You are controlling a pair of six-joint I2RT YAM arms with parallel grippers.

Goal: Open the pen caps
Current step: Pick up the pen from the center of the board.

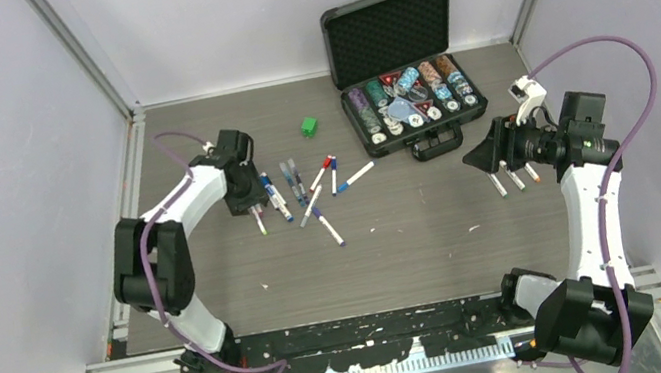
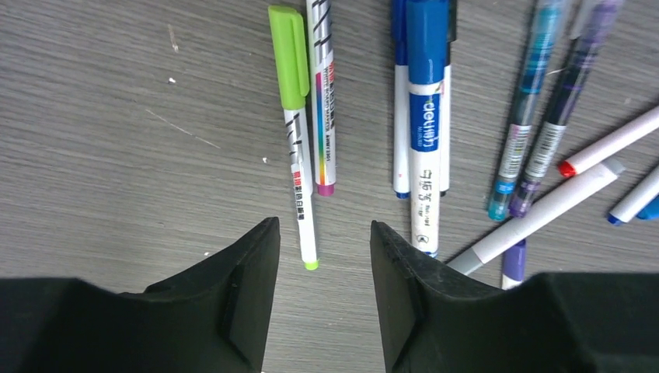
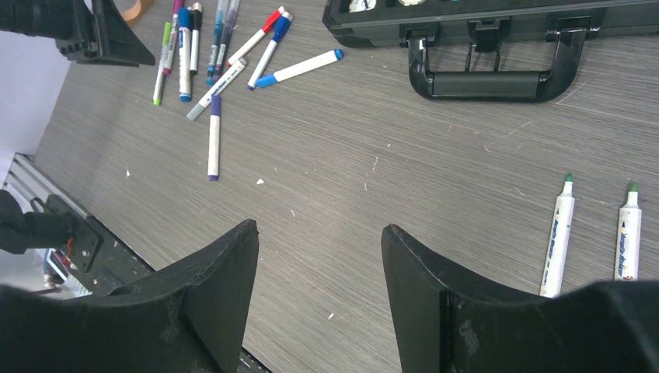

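**Both grippers open-jawed, left one at the pen scatter, caps on**

The grey wood-grain table [image 1: 399,256] carries a black hard-shell case [image 1: 389,30] at its far side. The case's lid is up and its tray is filled with round multicoloured poker chips [image 1: 413,97].

The left gripper [image 2: 322,225] points down at the left end of a loose scatter of slim white-barrelled marker pens [image 1: 308,195] near the table's middle. Its jaws stand apart with nothing pinched. In the wrist view, the tail end of a white pen with a lime-green cap [image 2: 299,167] lies in the gap between them. Whether the fingers touch the table cannot be told.

The right gripper [image 3: 320,229] hangs over bare table near the case's handle, jaws spread and empty. Two white pens with green tips [image 3: 561,233] lie near it.

The pen caps [image 2: 427,47] sit on their pens in that scatter, among them a lime-green cap [image 2: 289,54] beside a wide blue one. A small green cube [image 1: 308,126] sits apart, behind the scatter.
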